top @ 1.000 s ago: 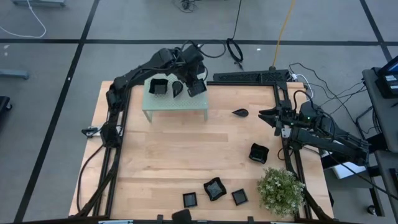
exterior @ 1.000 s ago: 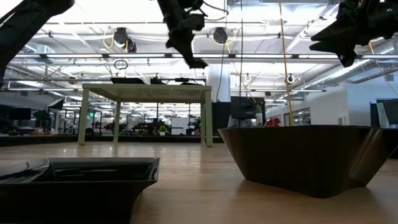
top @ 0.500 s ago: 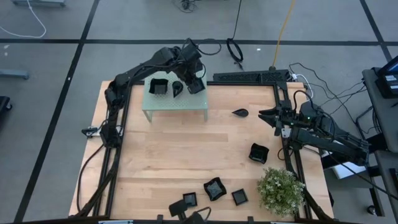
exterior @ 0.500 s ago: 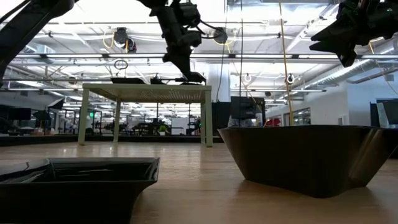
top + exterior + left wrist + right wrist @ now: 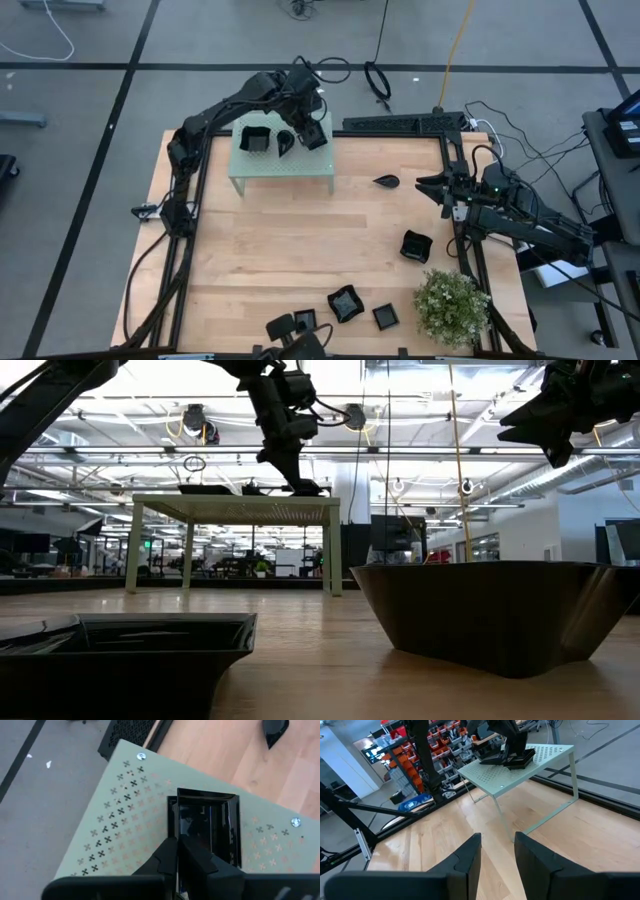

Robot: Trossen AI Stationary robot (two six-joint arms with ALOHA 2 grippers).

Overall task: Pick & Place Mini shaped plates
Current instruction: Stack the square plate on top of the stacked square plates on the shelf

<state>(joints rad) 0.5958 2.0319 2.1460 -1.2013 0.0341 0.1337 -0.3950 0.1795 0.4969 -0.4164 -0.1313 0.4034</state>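
My left gripper [image 5: 310,122] reaches over the green perforated platform [image 5: 262,166] at the table's far side and is shut on a square black mini plate [image 5: 210,827]. A wavy-rimmed plate [image 5: 254,138] and a teardrop plate [image 5: 285,143] lie flat on the platform beside it. On the table lie a teardrop plate [image 5: 386,181], a wavy-rimmed plate [image 5: 416,246] and three more plates [image 5: 345,302] near the front edge. My right gripper [image 5: 428,186] hovers open and empty at the table's right side, above the table [image 5: 497,845]. My left gripper pinches one side wall [image 5: 173,822] of the square plate, one finger [image 5: 166,857] outside it and one finger [image 5: 199,862] inside the hollow. The fingers come from above, slanting down. The plate sits about level with its bottom on the platform's far right part [image 5: 300,488].
A potted plant [image 5: 452,305] stands at the front right corner. A black power strip [image 5: 405,124] lies beyond the far edge. Bare wood lies in the table's middle and left [image 5: 260,250]. A dark object [image 5: 285,330] shows at the near edge.
My left gripper has gone down and a little toward the far edge with the square plate. The plate was tilted and lifted clear above the platform; it now sits level on the platform's top. The gripper stays shut on it.
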